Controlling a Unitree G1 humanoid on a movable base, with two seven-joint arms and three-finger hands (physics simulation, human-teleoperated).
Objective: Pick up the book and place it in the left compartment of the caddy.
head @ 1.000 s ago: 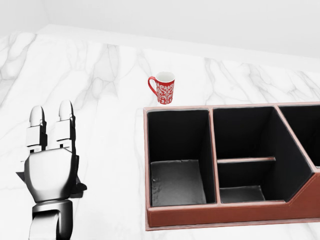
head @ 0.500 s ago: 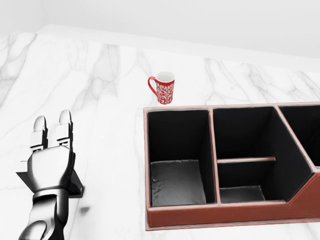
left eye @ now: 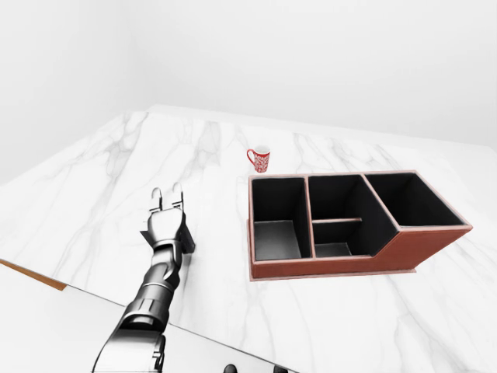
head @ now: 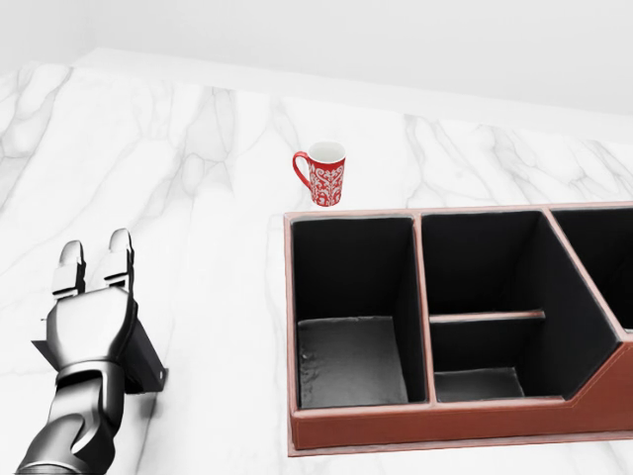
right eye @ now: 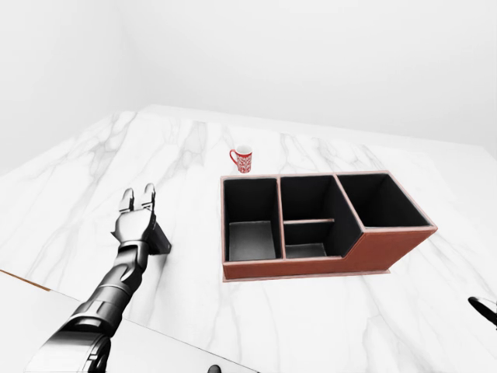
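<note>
In the lower left of the head view, the chrome three-fingered left hand (head: 87,317) is sitting lower in the frame than it did a second ago, its wrist drawn back toward the bottom edge while the caddy and mug are holding their places, so the arm, not the camera, is moving. The two visible fingers (head: 111,255) are pointing up the frame, extended and close together, not wrapped round anything; the thumb is hidden. The hand is lying over the small dark flat book (head: 143,361), whose edges are peeking out beneath the palm on the white marble countertop (head: 198,158), well left of the caddy. This is looking like a settling onto the book before a grasp, which is not yet made.

The red-brown leather caddy (head: 445,421) with black-lined compartments is sitting at the right; its left compartment (head: 351,361), the target, is showing only its bare floor, and the others appear empty too. A red-and-white patterned mug (head: 326,176) is standing just above the caddy. A dark sliver at the right-eye view's lower right edge may be the right hand; its fingers cannot be told.
</note>
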